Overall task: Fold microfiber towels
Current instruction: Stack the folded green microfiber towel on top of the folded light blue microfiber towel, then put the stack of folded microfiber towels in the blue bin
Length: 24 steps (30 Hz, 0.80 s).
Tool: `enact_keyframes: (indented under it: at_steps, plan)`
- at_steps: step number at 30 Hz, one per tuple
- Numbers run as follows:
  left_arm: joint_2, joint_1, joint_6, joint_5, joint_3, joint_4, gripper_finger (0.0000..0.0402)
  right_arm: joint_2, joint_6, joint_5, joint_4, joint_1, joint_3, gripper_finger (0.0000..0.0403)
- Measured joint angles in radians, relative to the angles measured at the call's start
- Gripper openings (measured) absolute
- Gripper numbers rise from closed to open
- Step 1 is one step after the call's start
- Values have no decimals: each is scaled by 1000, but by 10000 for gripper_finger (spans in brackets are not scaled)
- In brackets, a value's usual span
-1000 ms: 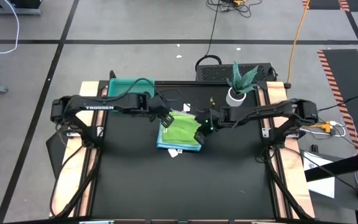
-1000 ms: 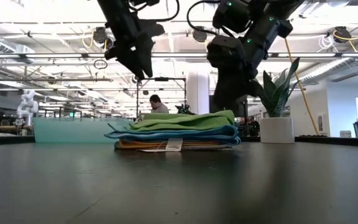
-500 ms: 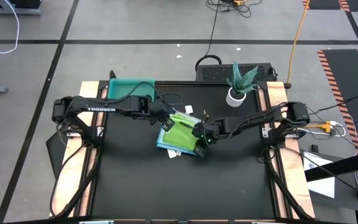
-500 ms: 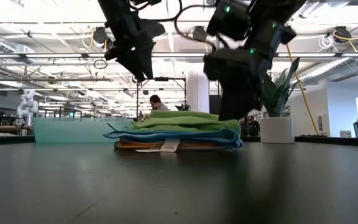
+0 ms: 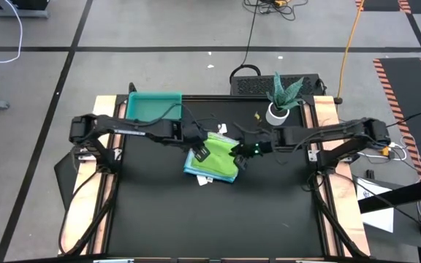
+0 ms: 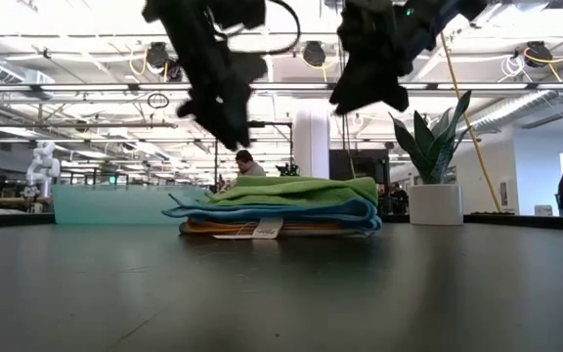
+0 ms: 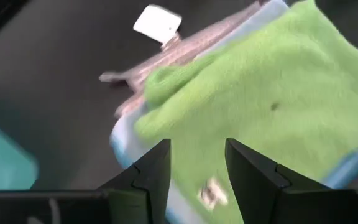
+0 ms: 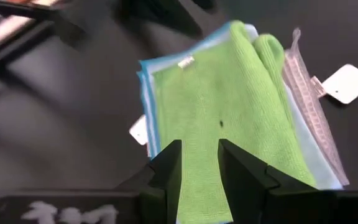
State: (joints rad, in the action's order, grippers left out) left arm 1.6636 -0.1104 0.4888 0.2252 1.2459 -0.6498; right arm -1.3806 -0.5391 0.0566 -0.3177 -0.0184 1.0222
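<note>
Several folded microfiber towels lie in one stack [image 5: 212, 159] on the black table, just behind its middle. The green towel [image 6: 296, 189] is on top, with a bright blue one [image 6: 272, 208] under it and a yellow-orange one [image 6: 223, 226] at the bottom. My left gripper [image 5: 200, 150] hovers open over the stack's left part [image 7: 196, 155]. My right gripper [image 5: 241, 152] hangs open above its right edge [image 8: 199, 155]. In the low view both grippers [image 6: 228, 127] [image 6: 369, 98] are clear of the cloth.
A teal tray [image 5: 154, 106] stands at the table's far left. A potted plant [image 5: 280, 98] in a white pot stands at the far right. White tags [image 5: 205, 180] stick out of the stack's near side. People are in the room beyond the table.
My right gripper dropped to the stack's right edge, then rose again, clear of the towels. My left gripper has come down and moved over the stack's left part. The green towel's top lies flatter than before.
</note>
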Motion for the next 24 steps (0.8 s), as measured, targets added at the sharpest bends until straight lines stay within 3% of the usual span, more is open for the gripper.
enact_keyframes:
  at_steps: [9,13,18,24]
  plan:
    - [140,-36,-36,2,-9,32,154,40,-22,-1,-11,-1,1,95]
    - [166,-69,-40,57,-11,27,154,29,-35,-2,-17,0,1,95]
    - [108,-90,-55,44,-11,22,154,24,-128,-4,-92,0,1,95]
    - [-27,-35,-42,-5,-9,5,154,24,-252,-33,-214,17,1,95]
